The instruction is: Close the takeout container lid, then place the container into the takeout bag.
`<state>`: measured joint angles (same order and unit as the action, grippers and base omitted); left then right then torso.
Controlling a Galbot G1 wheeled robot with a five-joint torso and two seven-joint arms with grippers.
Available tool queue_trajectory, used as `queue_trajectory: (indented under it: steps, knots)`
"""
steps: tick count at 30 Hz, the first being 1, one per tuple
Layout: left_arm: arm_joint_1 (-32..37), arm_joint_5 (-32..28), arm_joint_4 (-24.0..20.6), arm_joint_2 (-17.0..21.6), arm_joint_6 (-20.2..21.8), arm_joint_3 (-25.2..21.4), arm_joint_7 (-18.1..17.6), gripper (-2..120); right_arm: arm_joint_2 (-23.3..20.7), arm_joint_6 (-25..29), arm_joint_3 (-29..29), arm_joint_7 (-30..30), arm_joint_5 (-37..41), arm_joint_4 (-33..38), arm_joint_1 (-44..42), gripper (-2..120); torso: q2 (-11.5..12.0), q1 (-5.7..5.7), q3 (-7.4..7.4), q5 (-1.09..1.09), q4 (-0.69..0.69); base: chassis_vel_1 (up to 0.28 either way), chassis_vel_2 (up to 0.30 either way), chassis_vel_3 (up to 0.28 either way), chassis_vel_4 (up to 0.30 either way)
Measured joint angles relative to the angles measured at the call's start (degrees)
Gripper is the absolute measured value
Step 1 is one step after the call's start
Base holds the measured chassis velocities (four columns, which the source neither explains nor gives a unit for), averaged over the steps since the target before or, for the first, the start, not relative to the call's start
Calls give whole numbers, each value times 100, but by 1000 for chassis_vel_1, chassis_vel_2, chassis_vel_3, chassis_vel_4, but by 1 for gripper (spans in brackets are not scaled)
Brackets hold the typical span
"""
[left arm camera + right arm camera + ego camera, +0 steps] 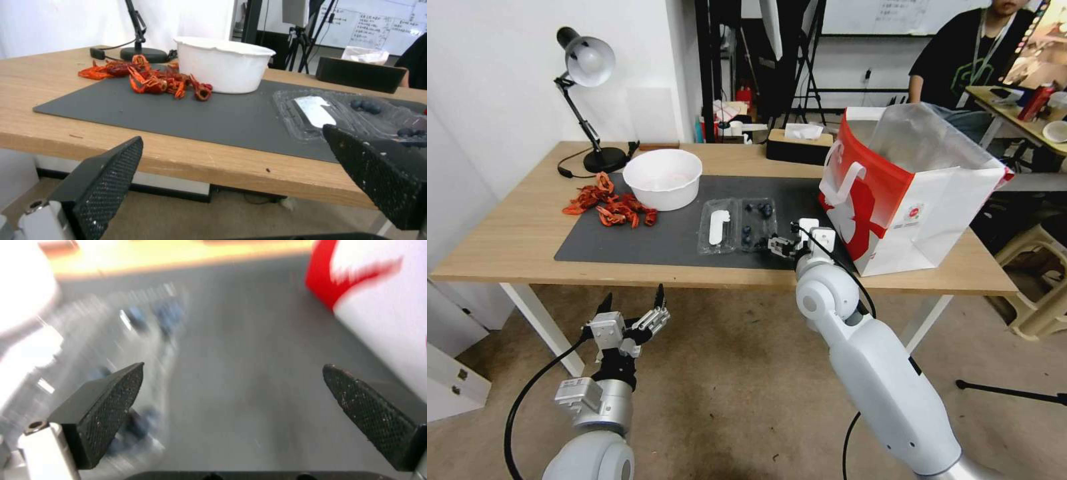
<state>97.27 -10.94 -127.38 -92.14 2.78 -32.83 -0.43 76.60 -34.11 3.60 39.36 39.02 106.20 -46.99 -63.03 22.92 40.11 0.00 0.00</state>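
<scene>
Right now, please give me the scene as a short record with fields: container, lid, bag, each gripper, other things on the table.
container: takeout container lies open on the dark mat, blueberries inside
lid: lid folded flat beside the berry half, white label up
bag: takeout bag stands upright and open at the table's right end
right gripper: right gripper open, over the mat at the container's near right corner
left gripper: left gripper open, held in front of the table's front edge
others: white bowl, red crayfish shells, desk lamp, black tissue box
</scene>
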Motion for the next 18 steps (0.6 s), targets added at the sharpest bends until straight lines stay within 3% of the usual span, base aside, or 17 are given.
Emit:
queue_trajectory:
  steps: [1,4,5,9,10,14,18]
  knots:
    - [0,0,0,0,0,0,0,100,0,0,0,0,0,0,0,100,0,0,0,0,0,0,0,0,0]
    - [3,-2,0,0,5,-13,-2,100,-145,931,38,-700,-441,346,-273,100,0,0,0,0,0,0,0,0,0]
    - [3,-2,0,0,5,-13,-2,100,-145,931,38,-700,-441,346,-273,100,0,0,0,0,0,0,0,0,0]
    - [2,-10,0,0,14,-13,-8,100,-491,2001,100,-1590,-1155,952,-955,100,0,0,-1,1,-1,0,0,0,0]
    - [2,-10,0,0,14,-13,-8,100,-491,2001,100,-1590,-1155,952,-955,100,0,0,-1,1,-1,0,0,0,0]
    - [-5,-15,2,0,13,2,-17,100,-834,2834,406,-2328,-2104,1646,-2001,100,0,0,-1,1,0,0,0,0,0]
    - [-10,-18,2,1,12,20,-26,100,-948,3093,565,-2408,-2516,2015,-2618,100,0,-1,-1,1,-2,0,0,0,0]
